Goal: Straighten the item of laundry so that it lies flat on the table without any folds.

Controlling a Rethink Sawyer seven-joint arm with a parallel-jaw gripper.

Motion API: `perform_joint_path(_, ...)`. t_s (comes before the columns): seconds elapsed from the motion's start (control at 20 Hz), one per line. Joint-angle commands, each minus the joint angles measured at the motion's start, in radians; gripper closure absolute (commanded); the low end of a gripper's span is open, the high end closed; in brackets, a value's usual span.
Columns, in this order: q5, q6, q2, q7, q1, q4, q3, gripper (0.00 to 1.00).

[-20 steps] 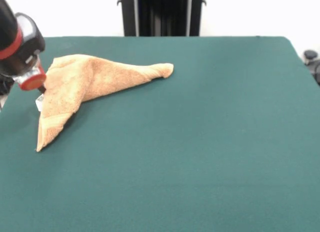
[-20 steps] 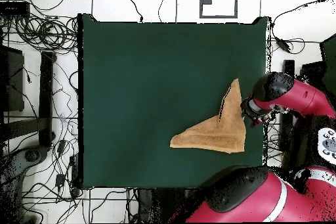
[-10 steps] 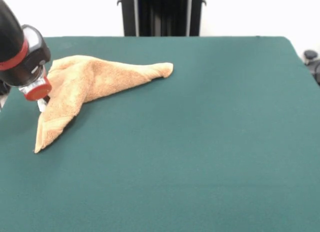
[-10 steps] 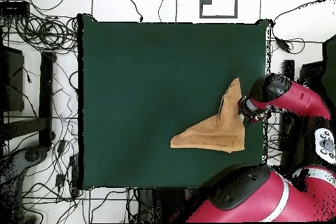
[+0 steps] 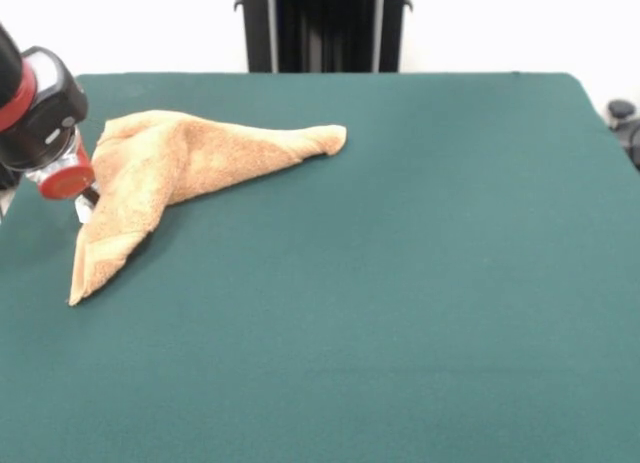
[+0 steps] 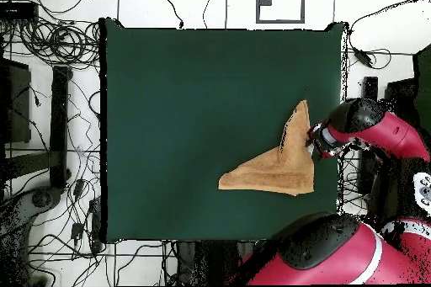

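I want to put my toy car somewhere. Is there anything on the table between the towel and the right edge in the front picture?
No. In the front view, only bare green table stretches from the towel to the right edge.

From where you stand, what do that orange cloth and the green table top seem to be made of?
The orange-tan towel looks like terry cotton: its surface is nubbly and matte, and it slumps in soft, thick folds. A smoother woven band shows near its lower corner. The table seems covered in a dark green felt-like cloth: flat, even and without shine. What lies under that cover cannot be seen.
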Motion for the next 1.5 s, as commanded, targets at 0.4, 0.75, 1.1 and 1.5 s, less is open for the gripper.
perform_joint_path(0.4, 0.145, 0.055, 0.089, -0.020, 0.045, 0.164, 0.178, 0.00)
perform_joint_path(0.75, 0.250, 0.009, 0.088, 0.007, 0.007, 0.245, 0.213, 0.00)
perform_joint_path(1.1, 0.293, -0.022, 0.100, -0.014, -0.005, 0.266, 0.215, 0.00)
perform_joint_path(1.5, 0.293, -0.054, 0.103, -0.038, -0.019, 0.297, 0.212, 0.00)
